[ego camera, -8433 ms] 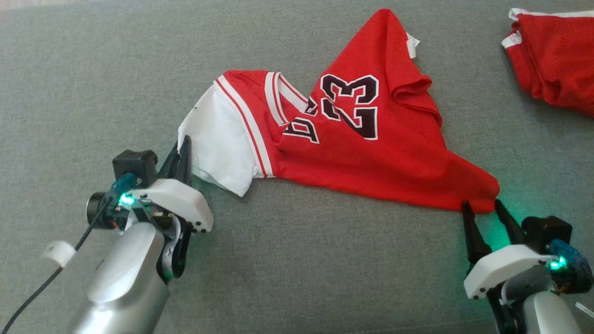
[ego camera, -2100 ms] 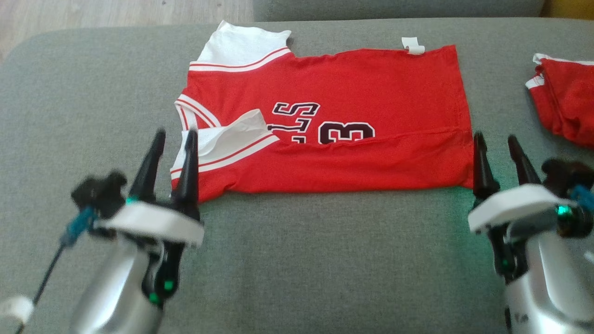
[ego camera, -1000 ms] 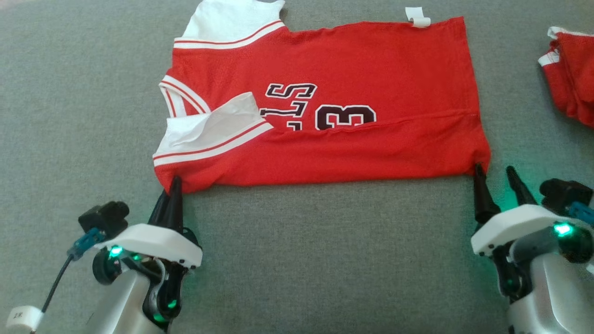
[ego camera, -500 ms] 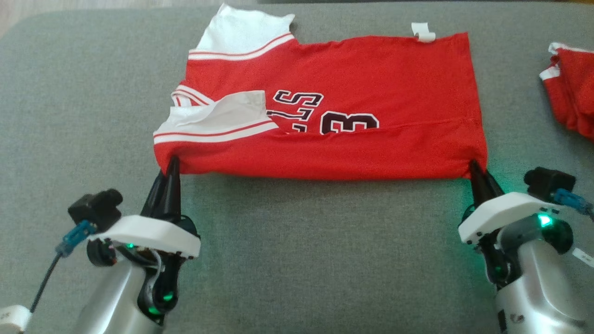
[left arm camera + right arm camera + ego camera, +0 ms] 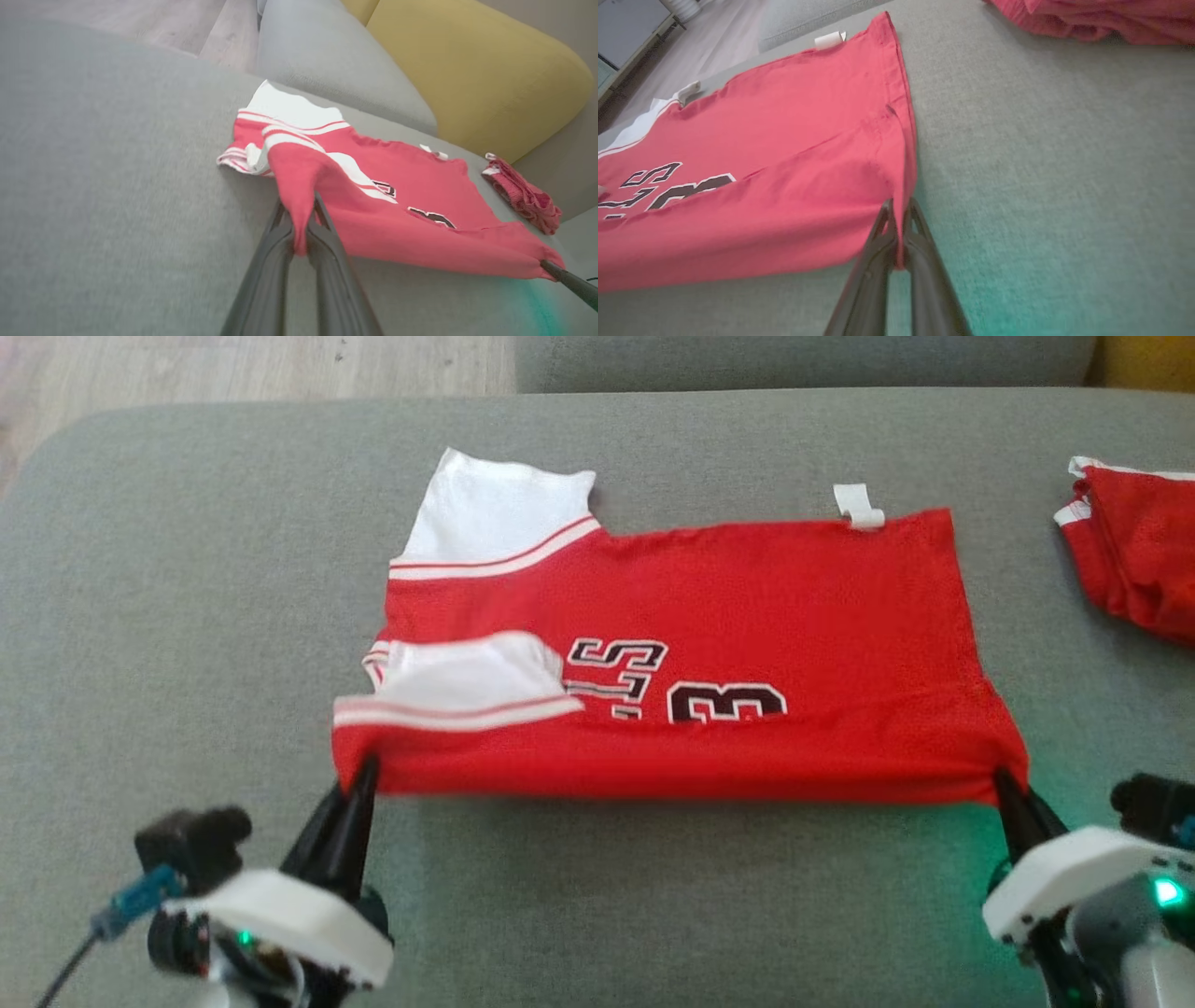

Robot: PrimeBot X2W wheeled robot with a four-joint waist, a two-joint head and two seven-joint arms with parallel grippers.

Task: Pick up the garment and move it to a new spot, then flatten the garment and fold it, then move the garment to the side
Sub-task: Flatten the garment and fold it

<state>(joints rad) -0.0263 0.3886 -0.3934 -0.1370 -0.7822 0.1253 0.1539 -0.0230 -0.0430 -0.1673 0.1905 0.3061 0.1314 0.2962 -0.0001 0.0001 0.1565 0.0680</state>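
Note:
The garment (image 5: 747, 607) is a red jersey with white sleeves and dark lettering, spread on the grey sofa seat (image 5: 187, 569). Its near strip is folded over. My left gripper (image 5: 364, 775) is shut on the near left corner of the garment (image 5: 299, 196), which is raised off the seat. My right gripper (image 5: 1004, 782) is shut on the near right corner; in the right wrist view the red cloth (image 5: 784, 140) is pinched between the fingers (image 5: 920, 242). The near edge hangs taut between both grippers (image 5: 301, 212).
A second red cloth (image 5: 1134, 560) lies crumpled at the right edge of the seat. Behind the seat stand a grey cushion (image 5: 327, 65) and a yellow cushion (image 5: 467, 70). Wooden floor (image 5: 233, 369) shows past the far left.
My right gripper has shut on the near right corner. Both grippers have lifted the near edge off the seat; the head view has shifted too.

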